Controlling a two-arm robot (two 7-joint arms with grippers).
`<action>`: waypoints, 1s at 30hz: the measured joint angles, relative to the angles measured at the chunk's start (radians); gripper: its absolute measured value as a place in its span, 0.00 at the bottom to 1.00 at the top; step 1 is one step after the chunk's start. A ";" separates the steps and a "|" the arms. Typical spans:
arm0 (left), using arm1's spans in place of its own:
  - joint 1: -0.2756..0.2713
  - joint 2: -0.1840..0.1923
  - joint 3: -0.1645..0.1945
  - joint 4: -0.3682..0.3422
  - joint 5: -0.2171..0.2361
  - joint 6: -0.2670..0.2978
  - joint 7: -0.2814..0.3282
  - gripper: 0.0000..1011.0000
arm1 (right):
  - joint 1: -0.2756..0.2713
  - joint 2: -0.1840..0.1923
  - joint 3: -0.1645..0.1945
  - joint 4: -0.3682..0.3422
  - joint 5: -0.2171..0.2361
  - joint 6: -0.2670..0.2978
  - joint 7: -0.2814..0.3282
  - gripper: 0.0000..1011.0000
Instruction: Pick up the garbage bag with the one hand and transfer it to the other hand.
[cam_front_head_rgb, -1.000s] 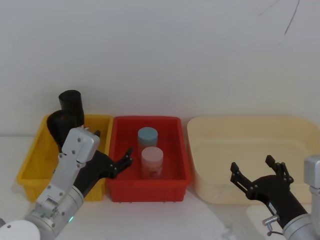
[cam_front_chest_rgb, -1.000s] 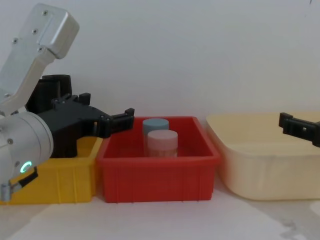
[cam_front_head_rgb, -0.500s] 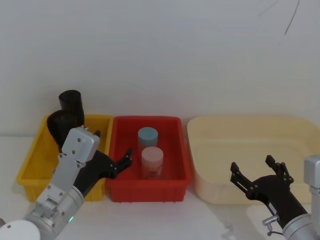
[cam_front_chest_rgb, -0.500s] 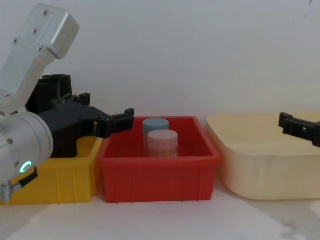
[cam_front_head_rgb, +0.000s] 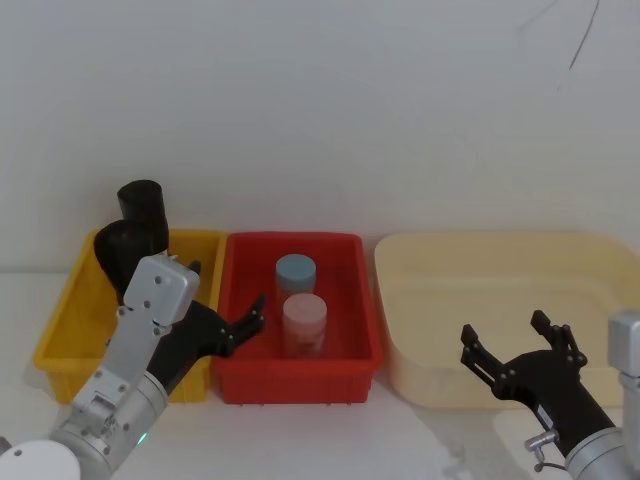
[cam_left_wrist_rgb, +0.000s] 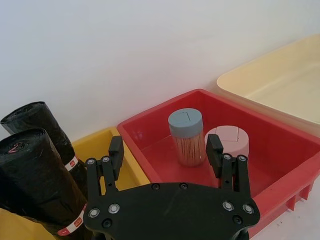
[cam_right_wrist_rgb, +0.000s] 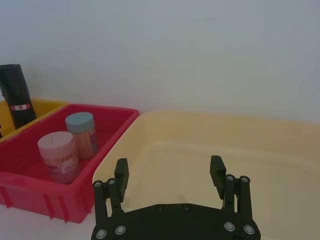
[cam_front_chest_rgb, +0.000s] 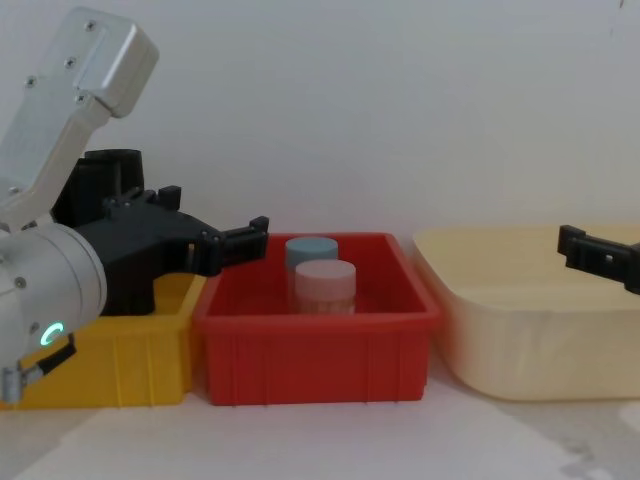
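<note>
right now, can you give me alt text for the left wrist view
The left gripper hangs open and empty, facing a yellow bin holding two black garbage bag rolls with white bands and a red bin holding two lidded jars.

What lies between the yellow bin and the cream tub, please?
A red bin holding a blue-lidded jar and a pink-lidded jar, in the head view.

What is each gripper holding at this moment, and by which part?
Nothing is held. The left gripper and the right gripper are both open and empty; the garbage bag rolls lean in the yellow bin, untouched.
</note>
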 joint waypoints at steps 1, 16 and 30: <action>0.000 0.000 0.000 0.000 0.000 0.000 0.000 0.99 | 0.000 0.000 0.000 0.000 0.000 0.000 0.000 0.99; 0.000 0.049 -0.050 -0.093 -0.063 0.064 -0.076 0.99 | 0.040 -0.009 0.012 -0.041 0.057 0.071 0.045 0.99; 0.132 0.163 -0.277 -0.228 -0.245 0.162 -0.153 0.99 | 0.164 -0.062 -0.054 -0.069 0.094 0.214 0.076 0.99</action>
